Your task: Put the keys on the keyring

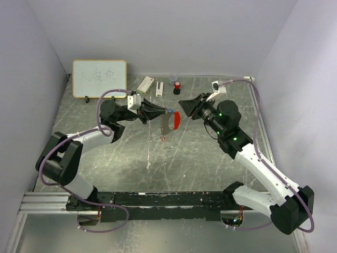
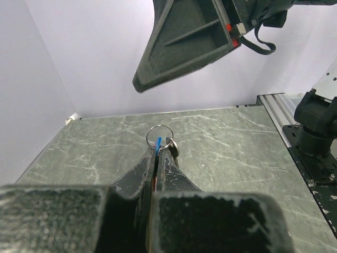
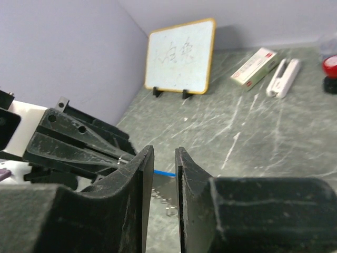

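Table: The grey marbled table [image 1: 200,163] is walled on three sides. Its middle lies bare under both arms, and a whiteboard [image 1: 99,78] stands well apart at the far edge.
Right tool: The right tool [image 3: 163,154] is parted by a narrow gap and faces the other arm's tips a short way off above mid-table.
Left tool: The left tool [image 2: 158,151] is clamped on the blue key [image 2: 158,142].
Keyring: The keyring [image 1: 168,124] hangs between the two tools with its long axis dropping toward the table. Its metal ring [image 2: 159,125] touches the blue key at the left tips, so the left arm is nearer.
Red key: A small red speck [image 1: 164,138] below is probably the red key, not yet threaded.
Next move: It likely turns on holding the ring steady while the key slides on.
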Robot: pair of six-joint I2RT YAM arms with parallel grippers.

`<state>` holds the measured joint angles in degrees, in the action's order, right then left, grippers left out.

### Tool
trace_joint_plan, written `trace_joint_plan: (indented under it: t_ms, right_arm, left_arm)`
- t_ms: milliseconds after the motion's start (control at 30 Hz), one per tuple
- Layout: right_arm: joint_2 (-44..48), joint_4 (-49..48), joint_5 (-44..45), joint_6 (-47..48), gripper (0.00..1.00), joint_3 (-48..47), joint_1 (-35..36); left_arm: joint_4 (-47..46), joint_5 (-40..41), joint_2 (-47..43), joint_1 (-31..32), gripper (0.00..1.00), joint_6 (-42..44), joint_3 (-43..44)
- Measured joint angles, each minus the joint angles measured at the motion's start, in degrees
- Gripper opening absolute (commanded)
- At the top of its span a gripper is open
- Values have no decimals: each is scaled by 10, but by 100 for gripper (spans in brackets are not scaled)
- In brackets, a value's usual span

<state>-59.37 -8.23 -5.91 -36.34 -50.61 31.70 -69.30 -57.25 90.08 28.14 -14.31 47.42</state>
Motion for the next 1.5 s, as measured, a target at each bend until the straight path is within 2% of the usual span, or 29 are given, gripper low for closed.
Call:
trace_joint_plan:
  t_ms: [133, 233, 333, 500, 733, 1067, 1333, 1500]
  right_arm:
    - [19, 0, 3, 71, 35, 6, -19]
    - [29, -5, -15, 129, 37, 21, -27]
    - [28, -3, -53, 189, 36, 29, -30]
    - [20, -4, -123, 268, 29, 30, -30]
    - [19, -3, -216, 353, 29, 29, -30]
    - [0, 3, -321, 406, 29, 26, -30]
    - [-19, -1, -355, 417, 27, 26, -30]
    - [-31, -6, -367, 417, 21, 26, -30]
  left_arm:
    - [0, -10, 0, -3, 7, -2, 1]
    - [19, -23, 0, -4, 7, 2, 13]
    - [35, -37, 0, -5, 7, 4, 29]
    - [59, -63, -2, -9, 7, 3, 45]
    - [109, -89, -26, -11, 7, 20, 45]
    - [118, -121, -33, -11, 7, 14, 45]
    - [112, -137, -33, -11, 7, -3, 47]
    - [98, -146, -28, -11, 7, -16, 50]
